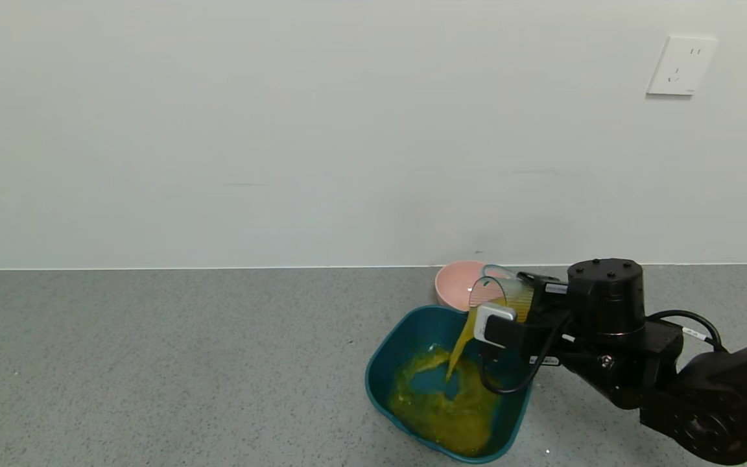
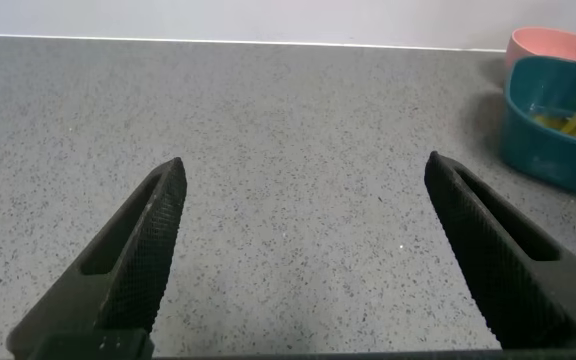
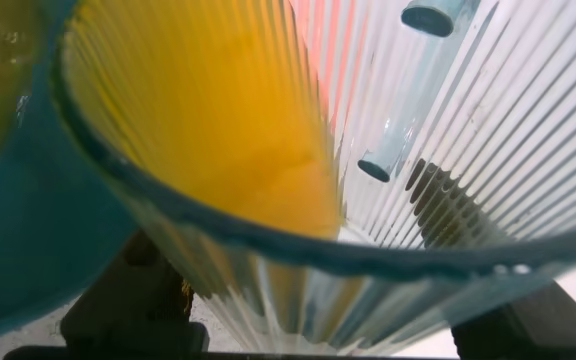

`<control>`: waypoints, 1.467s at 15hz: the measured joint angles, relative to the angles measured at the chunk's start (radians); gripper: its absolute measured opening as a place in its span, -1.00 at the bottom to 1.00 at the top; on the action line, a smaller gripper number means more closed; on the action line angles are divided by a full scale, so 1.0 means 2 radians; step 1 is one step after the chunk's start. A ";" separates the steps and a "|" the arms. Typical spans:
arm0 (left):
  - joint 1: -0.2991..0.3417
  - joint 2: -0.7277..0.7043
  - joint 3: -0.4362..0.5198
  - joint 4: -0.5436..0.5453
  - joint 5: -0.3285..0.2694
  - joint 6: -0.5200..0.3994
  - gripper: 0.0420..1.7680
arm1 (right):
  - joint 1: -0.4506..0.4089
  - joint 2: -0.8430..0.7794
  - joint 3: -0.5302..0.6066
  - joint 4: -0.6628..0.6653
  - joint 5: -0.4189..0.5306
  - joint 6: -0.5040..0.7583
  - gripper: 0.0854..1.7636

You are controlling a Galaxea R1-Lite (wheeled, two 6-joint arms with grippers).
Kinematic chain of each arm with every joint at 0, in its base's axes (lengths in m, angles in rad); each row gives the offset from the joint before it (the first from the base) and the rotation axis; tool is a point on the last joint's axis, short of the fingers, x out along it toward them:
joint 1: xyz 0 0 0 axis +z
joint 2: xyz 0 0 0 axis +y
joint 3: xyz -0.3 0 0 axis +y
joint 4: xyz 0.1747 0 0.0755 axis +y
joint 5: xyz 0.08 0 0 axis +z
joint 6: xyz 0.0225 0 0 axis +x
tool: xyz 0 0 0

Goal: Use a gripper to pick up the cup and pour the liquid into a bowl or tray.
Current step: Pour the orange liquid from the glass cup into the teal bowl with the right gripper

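The teal tub (image 1: 386, 383) sits on the grey speckled countertop (image 1: 153, 363), touching the pink bowl (image 1: 454, 282) on its wall side; wide bare counter lies to the tub's left. The right gripper (image 1: 521, 305) is clamped on the ribbed translucent cup (image 1: 500, 288), tipped over the tub's far rim. Orange-yellow liquid (image 1: 459, 344) streams down into a puddle inside the tub. The left gripper (image 2: 303, 250) hovers over bare counter, well left of the tub, fingers spread wide.

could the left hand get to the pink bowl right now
Probably not easily. The left hand hangs open over bare counter, while the pink bowl sits behind the teal tub, with the right hand pouring from the cup beside it.
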 joint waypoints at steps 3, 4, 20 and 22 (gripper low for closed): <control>0.000 0.000 0.000 0.000 0.000 0.000 0.94 | 0.001 0.000 -0.002 -0.001 0.000 -0.020 0.53; 0.000 0.000 0.000 0.000 0.000 0.000 0.94 | 0.001 0.000 -0.004 -0.001 0.000 -0.024 0.53; 0.000 0.000 0.000 0.000 0.000 0.000 0.94 | 0.011 0.002 -0.003 0.000 0.000 -0.096 0.53; 0.000 0.000 0.000 0.000 0.000 0.000 0.94 | 0.010 0.002 -0.004 0.000 0.000 -0.112 0.53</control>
